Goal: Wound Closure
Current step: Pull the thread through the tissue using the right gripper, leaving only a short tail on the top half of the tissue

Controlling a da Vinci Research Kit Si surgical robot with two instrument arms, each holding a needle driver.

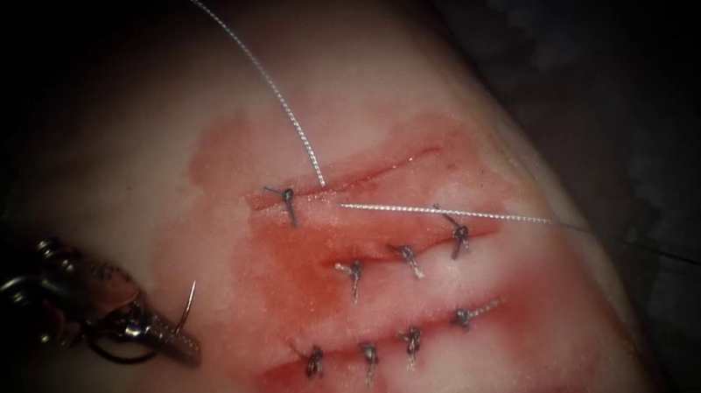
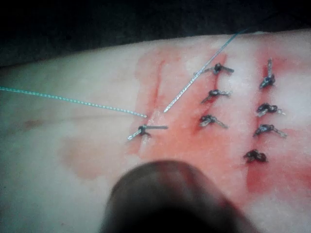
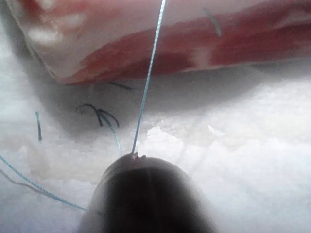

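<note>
Tissue point(image 1: 185, 136): top cut point(image 1: 365, 173) open at its right part, 1 knot point(image 1: 287, 197) at its left end.
Thread point(image 1: 288, 115): passes through that cut, 1 strand up-left, 1 right.
Left tool point(image 1: 175, 340): well left of the cut, pinching the needle point(image 1: 190, 301) near mid-curve, point up, clear of tissue.
Right tool point(image 3: 136, 156): thread meets its tip; grip can't be told.

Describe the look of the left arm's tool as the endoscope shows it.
The small silvery metal left tool has a shiny wrist of stacked rounded links and short tapered fingers with a finely ridged surface, reddened by the scene's glow.
</note>
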